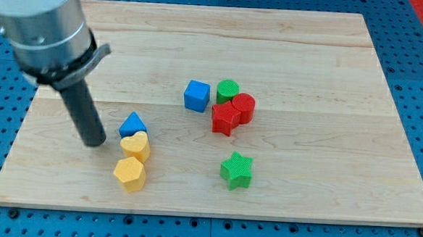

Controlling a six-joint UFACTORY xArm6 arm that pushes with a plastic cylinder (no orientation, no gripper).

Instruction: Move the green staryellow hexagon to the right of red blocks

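Observation:
A green star [236, 170] lies on the wooden board [308, 80], below the red blocks. A yellow hexagon [129, 174] lies at the lower left, touching a yellow heart [135, 145] above it. A red star-like block [225, 118] and a red cylinder [243, 107] sit together mid-board. My tip [93, 143] rests on the board just left of the yellow heart and of a blue triangle [132, 123], a little apart from them.
A green cylinder [227, 89] touches the red blocks from above. A blue cube [196, 96] stands to its left. The board lies on a blue perforated table [418, 42].

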